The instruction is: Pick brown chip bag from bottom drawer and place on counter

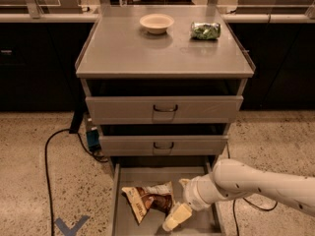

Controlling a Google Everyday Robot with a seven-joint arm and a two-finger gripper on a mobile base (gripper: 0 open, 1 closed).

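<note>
The brown chip bag (147,199), cream and dark brown and wrinkly, lies on the floor of the open bottom drawer (129,225), left of middle. My gripper (180,199) is down inside the drawer, just right of the bag, on a white arm reaching in from the right. Its two pale fingers (176,216) stand apart, open, one toward the back and one toward the front, close to the bag's right edge and not closed on it. The grey counter (128,48) is the cabinet's top.
A pale bowl (156,22) and a green and silver can on its side sit at the back of the counter. Two closed drawer fronts (165,109) are above the open drawer. A black cable (47,156) and blue tape mark (69,226) lie on the floor at left.
</note>
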